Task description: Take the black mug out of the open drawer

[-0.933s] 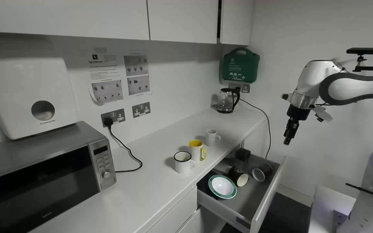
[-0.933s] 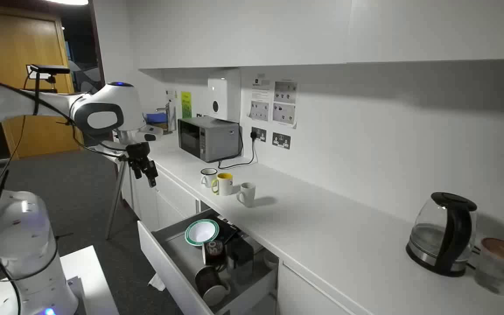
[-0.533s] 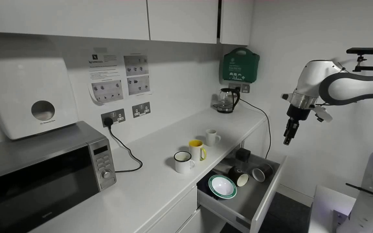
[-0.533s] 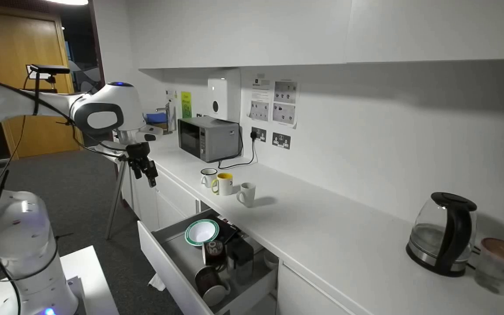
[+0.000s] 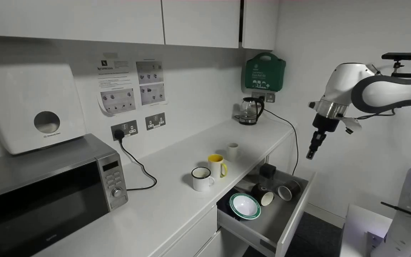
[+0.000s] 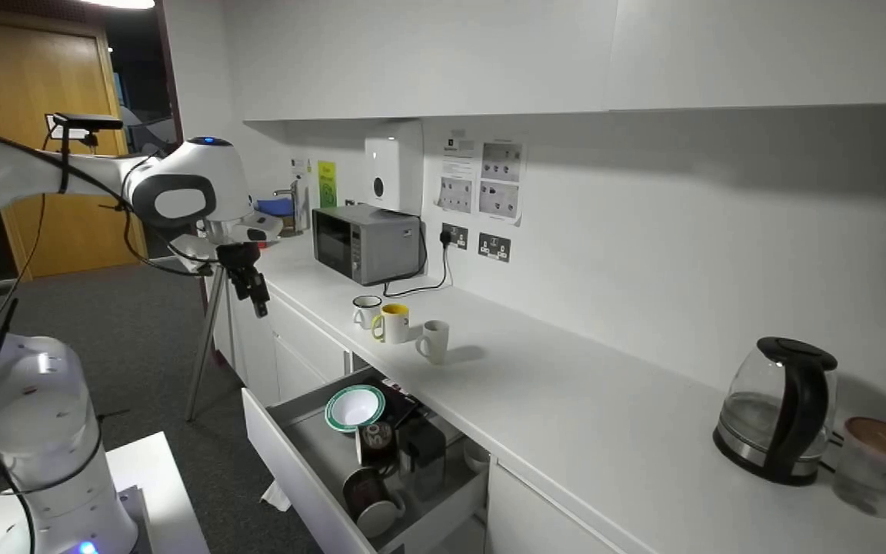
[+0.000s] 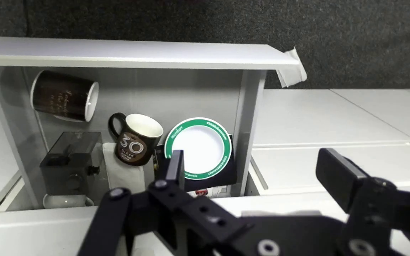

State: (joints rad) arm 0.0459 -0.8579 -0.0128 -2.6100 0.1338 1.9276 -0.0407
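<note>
While the black mug (image 7: 137, 143) lies left of centre in the wrist view, inside the open drawer (image 7: 130, 55), my empty fingers (image 7: 335, 177) stand apart; they're spread, I judge, to straddle it.

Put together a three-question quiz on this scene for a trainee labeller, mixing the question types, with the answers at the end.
1. Multiple choice: what number is printed on the black mug nearest the green-rimmed bowl in the open drawer?
a) 12
b) 30
c) 75

2. True or false: the claw stands open and holds nothing.

3. Count: how many mugs stand on the worktop in both exterior views?

Key:
1. b, readable in the wrist view.
2. True.
3. Three: a dark-rimmed white mug, a yellow-lined white mug and a plain pale mug.
</note>
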